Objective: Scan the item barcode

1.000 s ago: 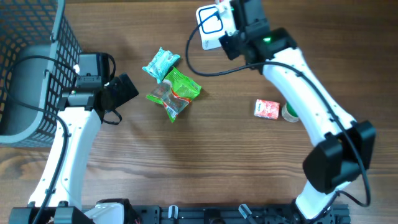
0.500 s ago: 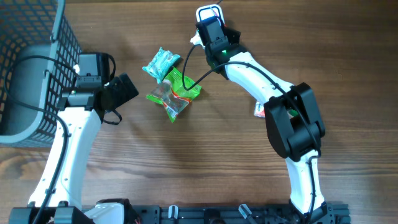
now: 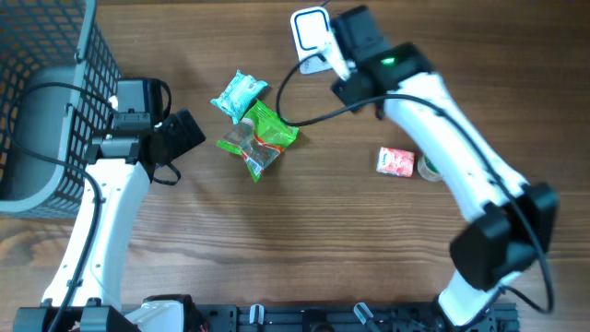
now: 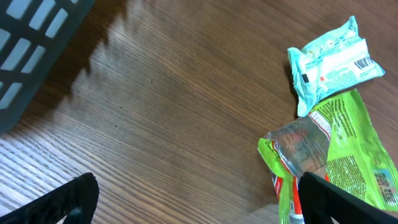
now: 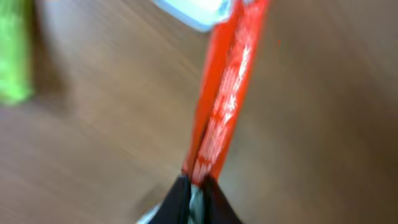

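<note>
In the right wrist view my right gripper [image 5: 198,183] is shut on a thin red packet [image 5: 227,93], seen edge-on and blurred. The packet's far end reaches up to the white scanner [image 5: 196,9]. From overhead, the right gripper [image 3: 343,57] sits just right of the scanner [image 3: 311,35] at the table's far edge; the packet is hidden there. My left gripper [image 3: 189,134] stands open left of the snack pile. In the left wrist view its fingers [image 4: 74,199] are spread wide over bare wood.
A teal packet [image 3: 239,93] and a green packet [image 3: 269,127] with a clear window lie together mid-table. A red box [image 3: 395,161] and a small roll [image 3: 430,168] sit to the right. A dark wire basket [image 3: 46,101] stands at the far left.
The right arm has swung about near the scanner, its wrist ending just right of it with the red packet still held. The left arm has not moved.
</note>
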`<move>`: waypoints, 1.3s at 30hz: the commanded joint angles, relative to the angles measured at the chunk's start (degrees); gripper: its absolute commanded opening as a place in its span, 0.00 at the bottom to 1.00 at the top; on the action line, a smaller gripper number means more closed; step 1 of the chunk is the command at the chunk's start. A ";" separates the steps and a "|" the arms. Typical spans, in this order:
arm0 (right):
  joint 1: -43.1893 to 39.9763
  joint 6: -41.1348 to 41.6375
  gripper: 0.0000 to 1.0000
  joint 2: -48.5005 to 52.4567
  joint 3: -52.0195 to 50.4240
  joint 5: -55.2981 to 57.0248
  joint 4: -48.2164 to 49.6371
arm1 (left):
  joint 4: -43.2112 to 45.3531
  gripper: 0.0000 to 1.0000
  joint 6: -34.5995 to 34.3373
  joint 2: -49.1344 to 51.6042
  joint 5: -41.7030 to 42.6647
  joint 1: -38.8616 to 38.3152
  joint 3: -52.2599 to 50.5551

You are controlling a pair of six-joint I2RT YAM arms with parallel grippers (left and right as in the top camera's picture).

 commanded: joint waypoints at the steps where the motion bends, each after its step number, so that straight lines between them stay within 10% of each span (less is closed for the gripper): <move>1: -3.74 15.32 0.04 1.14 -4.35 -13.14 -8.11 | 0.02 1.00 -0.72 -0.04 -0.76 0.11 0.11; 8: -5.68 17.38 0.08 1.14 -22.60 -9.73 1.81 | 0.02 1.00 -0.72 -0.04 -0.76 0.11 0.11; 9: -5.68 18.16 0.23 1.14 -23.65 -8.52 2.86 | 0.02 1.00 -0.72 -0.04 -0.76 0.11 0.11; 10: -5.68 18.23 0.59 1.14 -24.39 -7.67 3.78 | 0.02 1.00 -0.72 -0.04 -0.76 0.11 0.11; 19: -5.25 18.47 0.75 0.28 -19.50 -30.14 10.14 | 0.02 1.00 -0.72 -0.04 -0.76 0.11 0.11; 21: -5.25 22.67 1.00 0.31 -20.09 -36.70 14.34 | 0.02 1.00 -0.72 -0.04 -0.76 0.11 0.11; 34: -5.25 33.29 1.00 0.35 -20.17 -37.55 17.99 | 9.46 1.00 -0.79 -0.07 2.49 0.11 0.13; 35: -5.25 33.29 1.00 0.35 -20.17 -37.55 18.03 | 10.10 0.83 -0.04 -0.07 5.97 0.11 0.11; 36: -5.25 33.29 1.00 0.35 -20.17 -37.55 18.03 | 10.67 0.19 -1.03 0.22 9.99 0.07 0.11; 37: -5.25 33.27 1.00 0.35 -20.17 -37.53 18.03 | 10.67 0.04 -1.20 0.74 13.51 -0.20 0.11; 39: -5.25 33.29 1.00 0.35 -20.17 -37.55 18.23 | 11.08 0.04 -1.20 3.45 17.51 -2.54 0.00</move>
